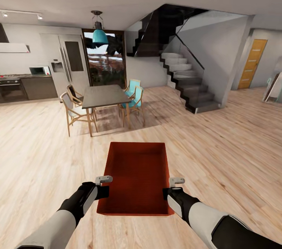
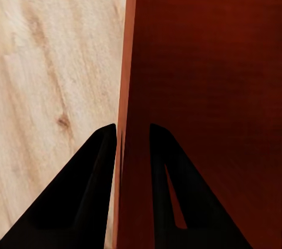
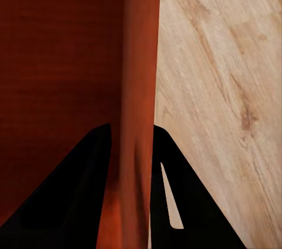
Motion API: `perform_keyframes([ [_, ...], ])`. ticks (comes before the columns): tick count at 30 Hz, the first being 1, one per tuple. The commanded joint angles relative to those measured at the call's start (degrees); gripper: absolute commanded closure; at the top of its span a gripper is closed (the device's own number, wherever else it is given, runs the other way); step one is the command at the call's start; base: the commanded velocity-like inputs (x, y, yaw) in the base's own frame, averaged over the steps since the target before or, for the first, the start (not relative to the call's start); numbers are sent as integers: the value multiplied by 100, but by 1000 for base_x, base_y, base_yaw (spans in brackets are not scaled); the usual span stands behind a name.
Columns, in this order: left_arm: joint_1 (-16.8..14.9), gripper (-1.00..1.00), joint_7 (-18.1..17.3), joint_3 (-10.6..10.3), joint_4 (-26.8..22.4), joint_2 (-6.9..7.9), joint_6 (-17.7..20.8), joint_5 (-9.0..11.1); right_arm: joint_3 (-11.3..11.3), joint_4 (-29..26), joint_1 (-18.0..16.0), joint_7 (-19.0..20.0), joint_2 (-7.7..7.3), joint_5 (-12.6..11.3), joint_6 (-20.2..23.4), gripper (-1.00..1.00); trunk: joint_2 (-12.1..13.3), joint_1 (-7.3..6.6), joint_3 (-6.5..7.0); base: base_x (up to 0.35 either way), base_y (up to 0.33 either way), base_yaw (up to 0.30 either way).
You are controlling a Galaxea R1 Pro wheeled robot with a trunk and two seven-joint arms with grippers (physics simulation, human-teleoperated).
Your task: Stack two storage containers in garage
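I carry one orange-red rectangular open-topped storage container [image 1: 137, 174] out in front of me above the light wood-plank floor [image 1: 219, 151], my left gripper [image 1: 104, 181] pinched on its left side wall and my right gripper [image 1: 176, 181] pinched on its right side wall, each pair of fingers closed down to the thickness of the thin rim with one finger inside and one outside. The grip is narrow and sits near the end closest to me, so the far end could sag or twist if my arms drift apart or out of step (a sharp turn of the base might do it), and the wall could slip free. Its long axis runs straight away from me, toward the dark-topped dining table with wooden legs [image 1: 103, 96], open side up and roughly level.
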Motion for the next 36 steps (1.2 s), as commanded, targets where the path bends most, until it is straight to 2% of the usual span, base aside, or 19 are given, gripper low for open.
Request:
perform_keyframes([
  [1,-3,100,102,29,-2,6,46,-178,-25,-16,-7,-42,-5,150,34,100,-13,7,-13,322,0,0],
  [10,-4,100,102,29,-2,6,46,-178,-25,-16,-8,-42,-5,150,34,100,-13,7,-13,322,0,-45],
  [36,-2,100,102,29,-2,6,46,-178,-25,-16,-7,-42,-5,149,34,100,-13,7,-13,323,0,-215],
])
